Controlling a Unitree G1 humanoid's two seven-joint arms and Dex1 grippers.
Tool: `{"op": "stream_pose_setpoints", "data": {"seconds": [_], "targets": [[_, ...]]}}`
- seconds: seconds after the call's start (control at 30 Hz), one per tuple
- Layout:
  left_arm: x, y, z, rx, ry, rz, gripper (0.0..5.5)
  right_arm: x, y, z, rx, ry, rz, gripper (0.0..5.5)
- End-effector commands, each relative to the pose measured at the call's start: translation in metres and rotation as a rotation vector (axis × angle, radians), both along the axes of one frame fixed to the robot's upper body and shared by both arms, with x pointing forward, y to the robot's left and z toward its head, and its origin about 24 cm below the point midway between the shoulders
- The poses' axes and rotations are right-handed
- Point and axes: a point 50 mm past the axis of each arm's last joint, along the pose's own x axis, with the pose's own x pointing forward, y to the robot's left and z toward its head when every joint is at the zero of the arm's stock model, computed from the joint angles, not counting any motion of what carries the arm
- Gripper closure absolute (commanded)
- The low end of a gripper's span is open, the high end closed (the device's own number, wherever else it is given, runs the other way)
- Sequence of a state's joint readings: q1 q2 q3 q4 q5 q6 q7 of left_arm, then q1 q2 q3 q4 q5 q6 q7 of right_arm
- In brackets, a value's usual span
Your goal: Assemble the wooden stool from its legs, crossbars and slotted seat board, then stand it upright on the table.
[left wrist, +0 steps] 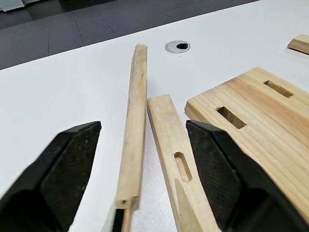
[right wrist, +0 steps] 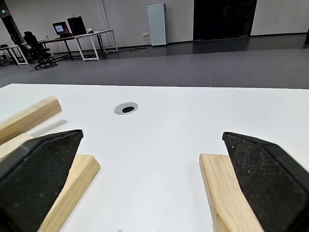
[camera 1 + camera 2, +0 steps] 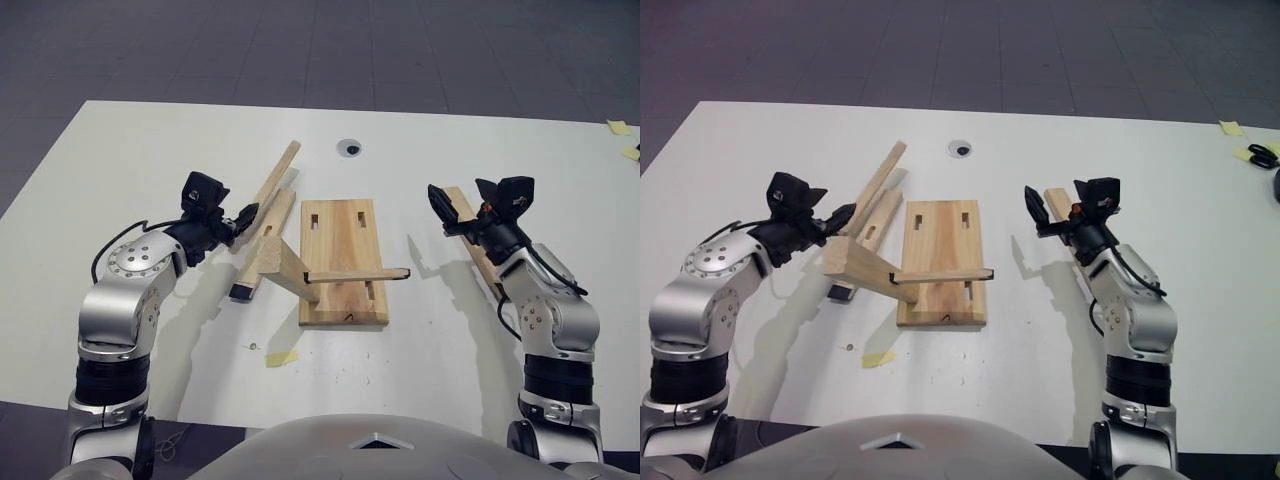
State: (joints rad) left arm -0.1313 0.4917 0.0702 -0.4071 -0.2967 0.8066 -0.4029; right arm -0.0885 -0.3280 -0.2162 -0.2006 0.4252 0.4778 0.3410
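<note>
The white worktop point(image 3: 150, 160) has bare room along its far side, at its left, and in the strip between the board and the right-hand leg. The far and left edges lie well apart from the parts.

The slotted seat board point(image 3: 343, 240) lies flat at the centre, its long axis running near to far and its slots facing up. At its left edge sits a thick leg point(image 3: 283, 262), angled from far-left to near-right. A crossbar point(image 3: 360, 275) juts from this leg to the right across the board, with its tip just past the board's right edge.

Left of the board, a slotted leg point(image 1: 166, 140) lies on the table, with a thin rod point(image 1: 135, 121) in the air beside it. Both point from near-left to far-right, and the rod reaches farther. Another leg point(image 3: 484, 262) lies on the right, well apart from the board and angled from far-left to near-right.

The left claw point(image 3: 245, 218) hangs open low at the near end of the rod, beside the middle of the slotted leg, gripping nothing. The right claw point(image 3: 462, 205) is spread wide above the far end of the right-hand leg and holds nothing.

A round cable grommet point(image 3: 348, 148) sits beyond the board. A yellow note point(image 3: 281, 357) lies near the board's near-left corner.
</note>
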Motion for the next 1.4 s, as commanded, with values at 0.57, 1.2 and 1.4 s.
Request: {"op": "stream_pose_setpoints", "data": {"seconds": [0.57, 1.2, 1.4], "targets": [[0.048, 0.043, -0.044, 0.183, 0.264, -0.128, 0.11, -0.008, 0.01, -0.01, -0.03, -0.003, -0.024, 0.1], [0.037, 0.054, -0.071, 0.29, 0.38, -0.222, 3.05, -0.016, 0.011, -0.016, -0.05, 0.004, -0.081, 0.1], [0.026, 0.05, -0.066, 0.228, 0.375, -0.235, 3.42, -0.017, 0.012, -0.018, -0.053, -0.004, -0.103, 0.1]]}}
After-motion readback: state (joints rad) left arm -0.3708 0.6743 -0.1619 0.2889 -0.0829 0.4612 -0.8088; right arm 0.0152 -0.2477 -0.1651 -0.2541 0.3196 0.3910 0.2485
